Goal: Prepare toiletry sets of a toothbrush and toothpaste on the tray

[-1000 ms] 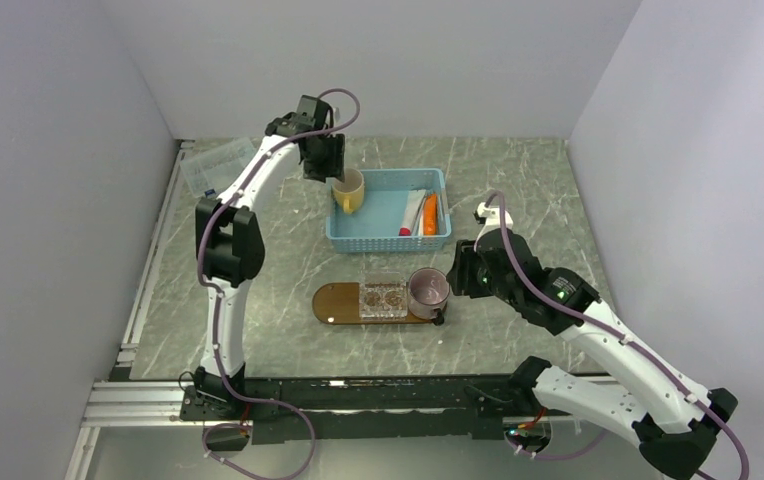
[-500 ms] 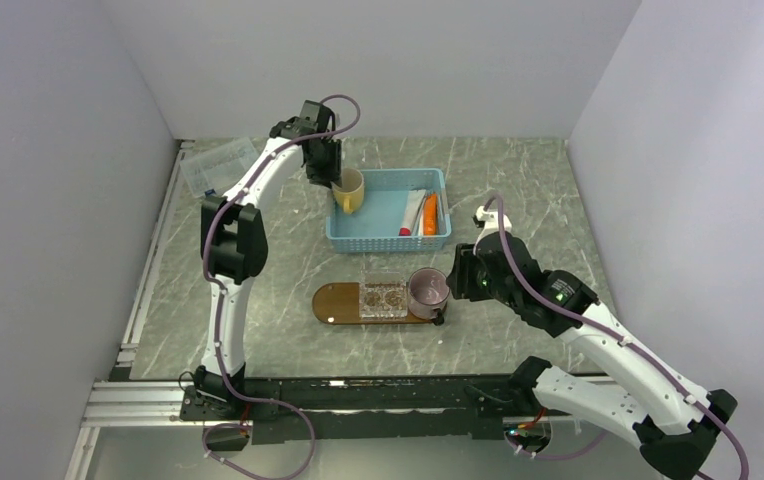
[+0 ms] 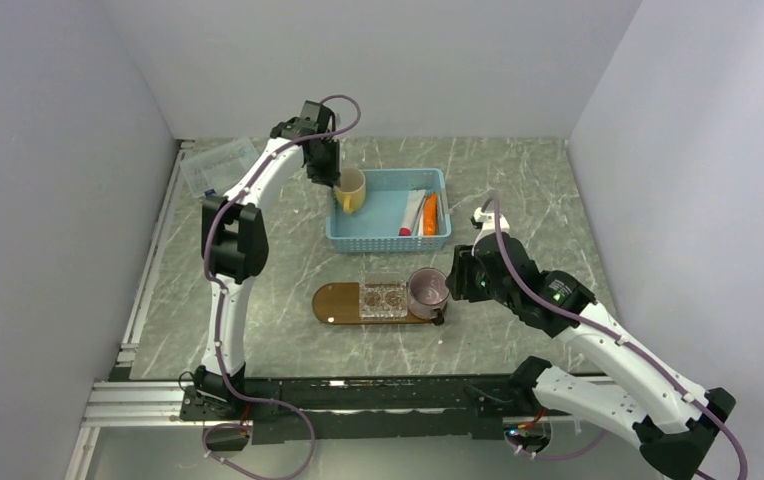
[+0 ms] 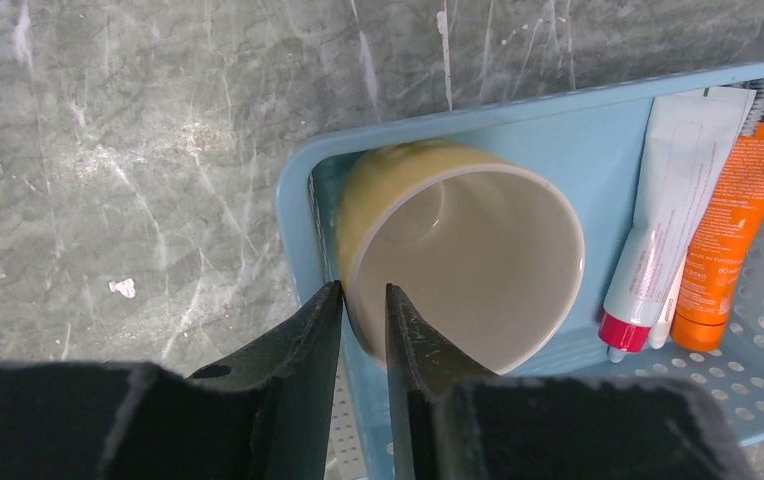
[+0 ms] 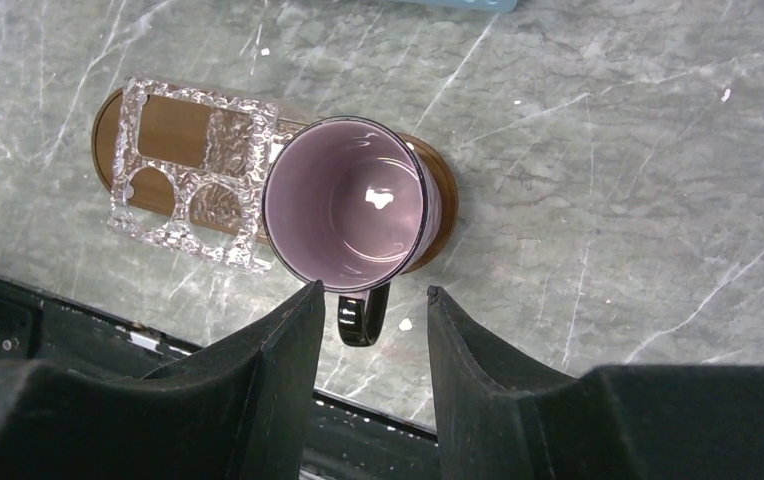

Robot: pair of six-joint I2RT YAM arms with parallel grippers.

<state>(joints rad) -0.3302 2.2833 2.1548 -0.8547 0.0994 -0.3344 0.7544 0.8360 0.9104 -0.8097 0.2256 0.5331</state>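
Place: this is looking like a robotics lab cell.
Walls: plain white panels (image 3: pixel 378 60) are enclosing the table (image 3: pixel 278 270).
Rig: left arm (image 3: pixel 228 245) and right arm (image 3: pixel 608 340) are sitting on a metal rail (image 3: pixel 148 400).

Just ahead and right of the left gripper (image 4: pixel 363 300), the toothbrush (image 4: pixel 763 110) lies mostly hidden under the white tube (image 4: pixel 673 200), with only its bristles and part of its handle showing. Whether this gripper's fingers (image 4: pixel 308 340) press the yellow mug (image 4: pixel 458 260) cannot be told. Ahead of the right gripper (image 5: pixel 368 295), the purple mug (image 5: pixel 348 200) and clear holder (image 5: pixel 198 170) cover most of the tray (image 5: pixel 445 195).
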